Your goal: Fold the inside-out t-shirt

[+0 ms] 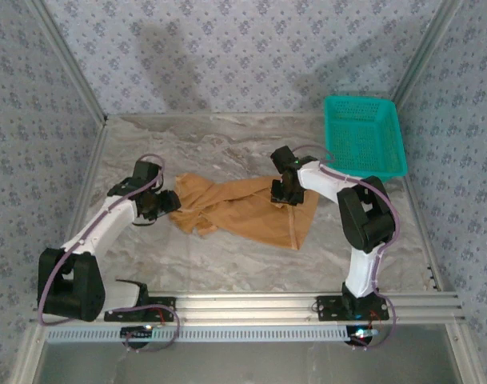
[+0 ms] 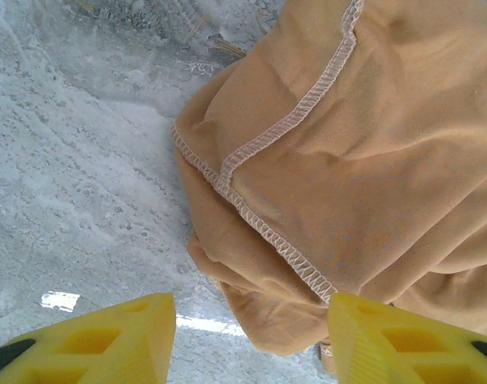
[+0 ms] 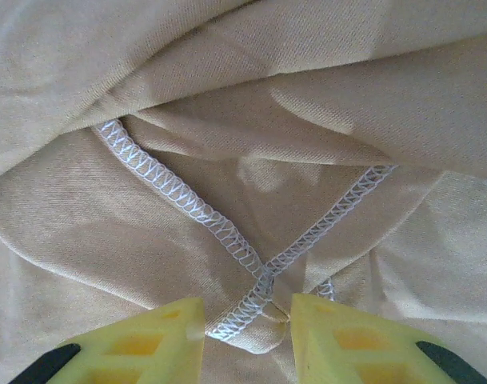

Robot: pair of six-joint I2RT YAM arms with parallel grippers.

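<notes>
- T-shirt (image 1: 241, 210) lies bunched on the table (image 1: 219, 152), to the left of the basket (image 1: 397, 136) and nearer to the arm bases than the basket is. It is not spread flat.
- The left gripper (image 2: 251, 320) stands at the t-shirt end farthest from the basket. Its jaws are apart and clamp nothing. A hem lies just ahead, closer to one jaw.
- The right gripper (image 3: 247, 316) is over the t-shirt end nearest the basket, jaws apart, with a crossing of two seams between the tips. I judge that it grips nothing.
- Risk: closing here could catch several layers at once, because the folds lie one on another. The cloth would then lift as a lump and not open.
- Risk: the left gripper could close beside the hem and only slide on the table, because the edge is thin and off-centre.
- Risk: if both pull unevenly, the t-shirt may twist or drag toward the basket.
</notes>
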